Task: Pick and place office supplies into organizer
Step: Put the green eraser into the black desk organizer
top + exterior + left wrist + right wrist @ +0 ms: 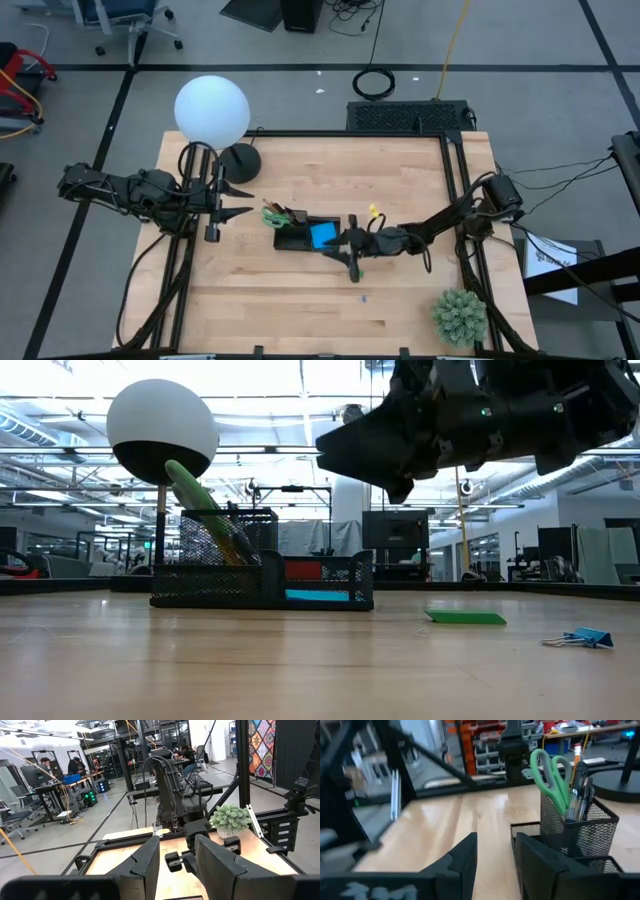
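Left hand (243,200) hovering level over the bench (300,300) beside the lamp base (240,160), fingers spread, empty. Mid-bench, black organizer (305,234), long axis left-right: green-handled scissors (551,774) and pencils upright, leaning, in its tall compartment; blue sticky-note pad (323,236) flat in its low one. Right hand (352,250) just beside, fingers parted, empty.

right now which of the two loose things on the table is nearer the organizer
The flat green eraser; the blue binder clip lies farther out from the organizer.
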